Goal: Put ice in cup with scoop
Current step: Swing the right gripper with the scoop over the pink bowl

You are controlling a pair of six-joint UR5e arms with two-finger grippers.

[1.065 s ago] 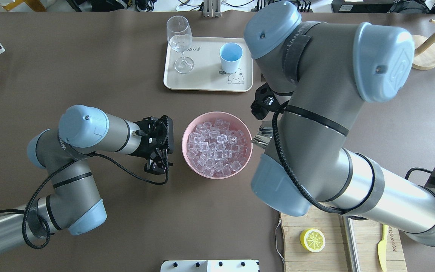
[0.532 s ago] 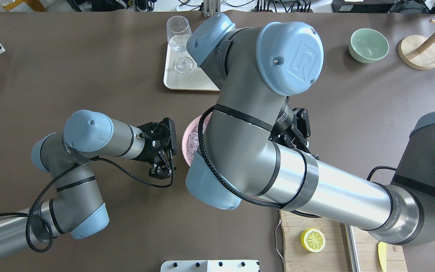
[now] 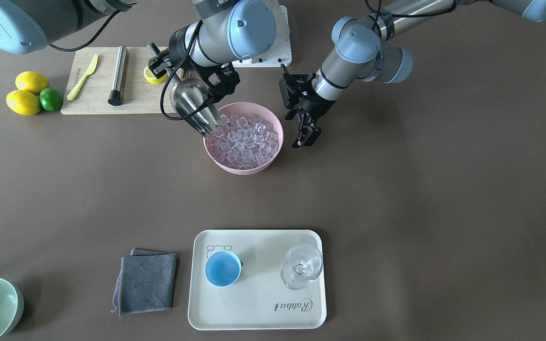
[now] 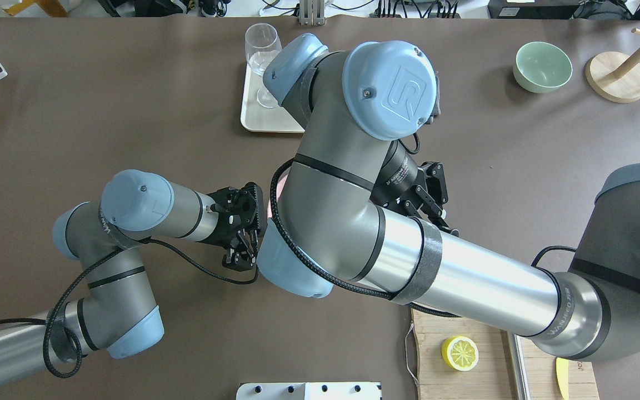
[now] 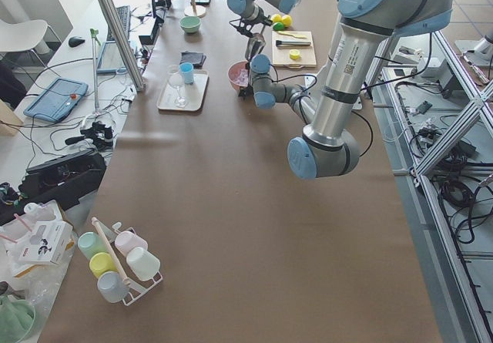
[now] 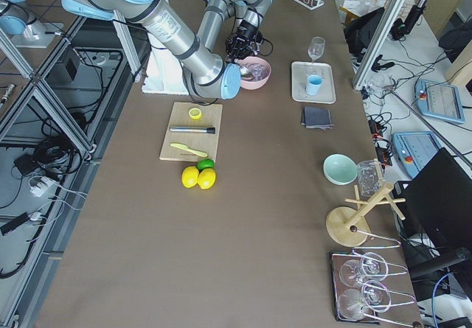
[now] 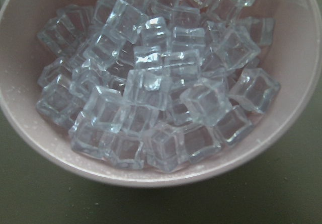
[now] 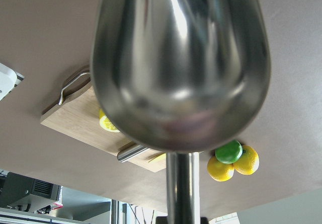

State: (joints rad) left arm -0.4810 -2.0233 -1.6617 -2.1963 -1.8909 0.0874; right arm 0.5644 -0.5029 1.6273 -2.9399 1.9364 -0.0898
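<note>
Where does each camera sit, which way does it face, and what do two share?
Front-facing: across the table, facing the robot, steeply down; left arm, right arm, scoop at pink bowl.
Overhead: behind the shoulders, looking down; right arm covers most of the bowl.
Exterior left: table's end; left arm nearest.
Exterior right: opposite end; right arm nearest.
Left wrist: down onto the ice; no arm shows.
Right wrist: along the scoop's handle; no arm shows.
Shared: front-facing and left wrist show the ice.
</note>
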